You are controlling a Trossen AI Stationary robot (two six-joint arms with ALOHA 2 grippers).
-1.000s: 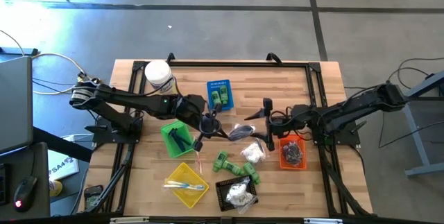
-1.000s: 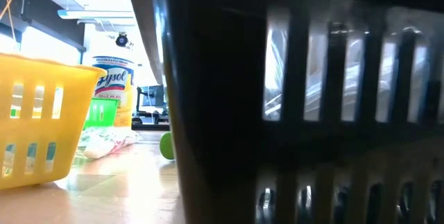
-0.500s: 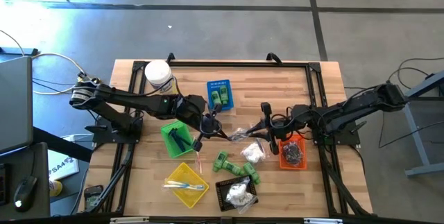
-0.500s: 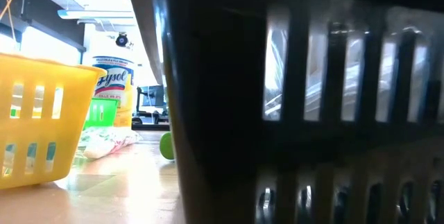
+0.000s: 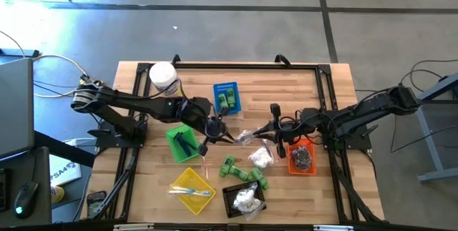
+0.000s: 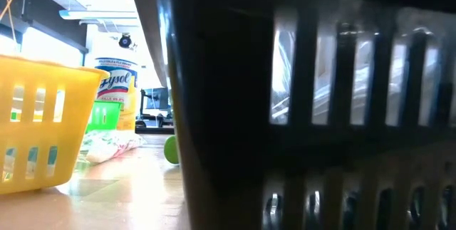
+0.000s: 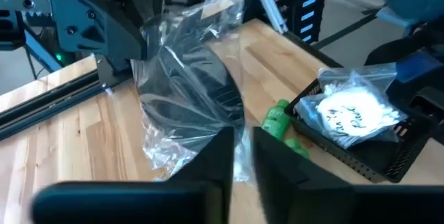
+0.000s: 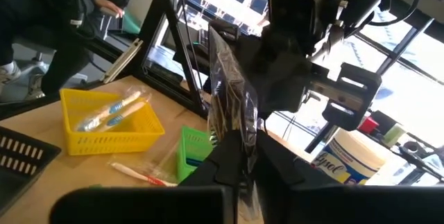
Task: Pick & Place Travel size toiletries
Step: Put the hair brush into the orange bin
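A clear plastic bag with dark pieces inside spans between my two grippers over the table's middle. My left gripper is opening at its left end, my right gripper is shut on its right end. Near it, three green bottles, a white packet and a thin stick lie on the wood. The left wrist view shows the bag just past my left gripper. The right wrist view shows it rising from my right gripper. My left gripper's two fingers are parting at the clear bag's thin plastic edge, coming level from the table's left. One layer or several, I cannot tell. My right gripper pinches the bag's other end between its two fingers, coming level from the table's right. The bag stretches away from the fingers toward the left gripper.
Baskets ring the middle: blue with green bottles, green, yellow with toothbrushes, black with white packets, orange. A white jar stands at the far left. The black basket's wall fills the low view.
My right gripper has gone a little toward the table's left, up to the clear bag's right end. The bag stays between the two grippers. My left arm has kept still.
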